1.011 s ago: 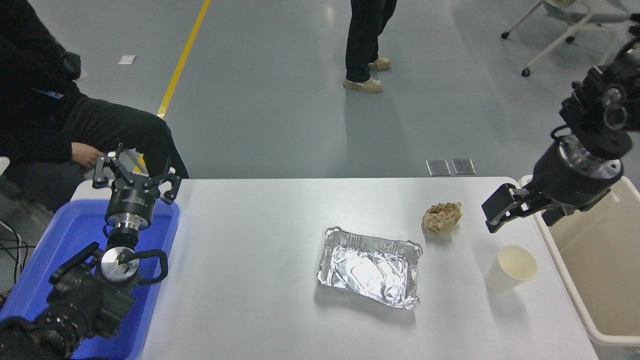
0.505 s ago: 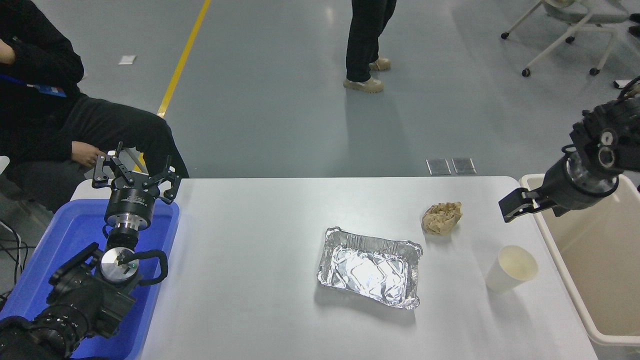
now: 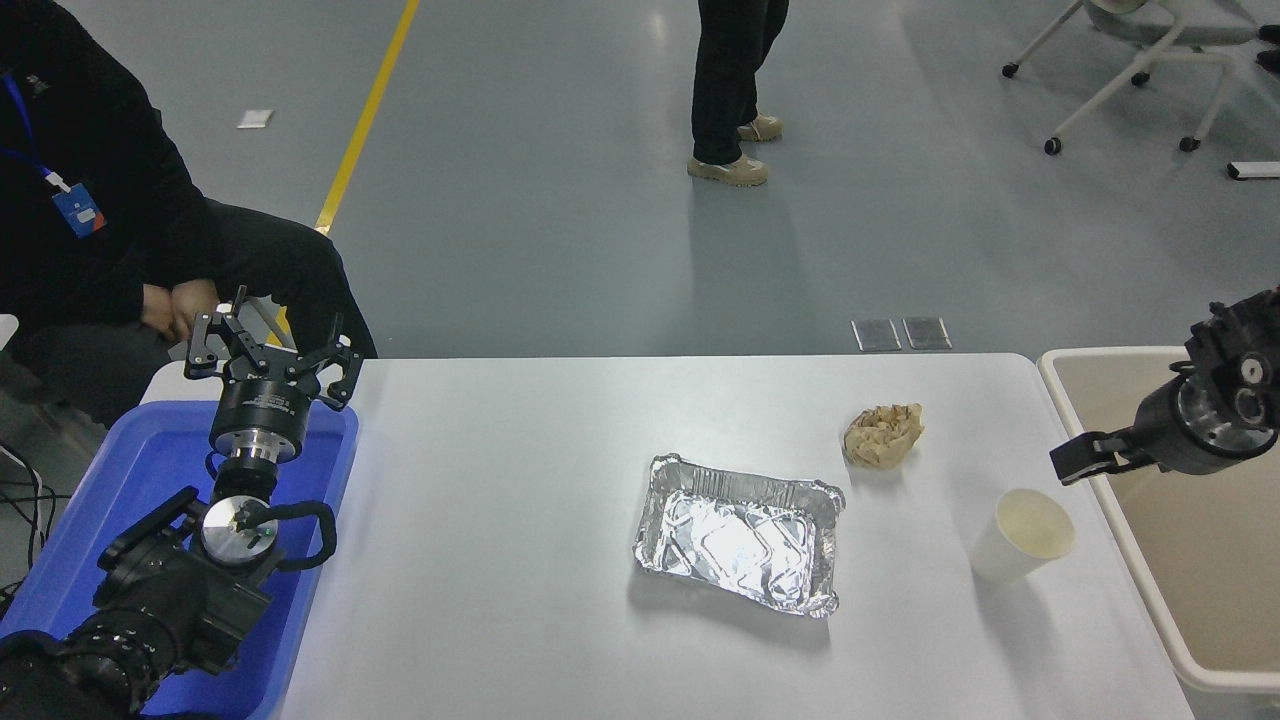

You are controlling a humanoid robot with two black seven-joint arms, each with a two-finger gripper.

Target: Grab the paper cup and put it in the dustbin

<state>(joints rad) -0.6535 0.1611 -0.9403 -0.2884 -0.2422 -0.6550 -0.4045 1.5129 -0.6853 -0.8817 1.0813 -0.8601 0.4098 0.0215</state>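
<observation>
The paper cup (image 3: 1022, 535) stands upright on the white table (image 3: 520, 560) near its right edge, white with a cream inside. The beige dustbin (image 3: 1110, 500) stands just off the table's right edge, its long rim running beside the cup. My right gripper (image 3: 1100, 462) is open and empty; it hangs over the dustbin's left rim, up and to the right of the cup and apart from it. My left gripper (image 3: 270, 345) is open and parked at the lower left over the blue tray.
A silver foil tray (image 3: 740, 535) lies in the table's middle. A crumpled brown paper ball (image 3: 883, 434) lies behind the cup. A blue plastic tray (image 3: 120, 470) sits under the left arm. A seated person (image 3: 110, 230) is at the far left; another stands farther back (image 3: 735, 90).
My right arm has drawn back to the right and lowered, from beside the paper ball to over the dustbin's rim. The seated person shifted. The cup has not moved.
</observation>
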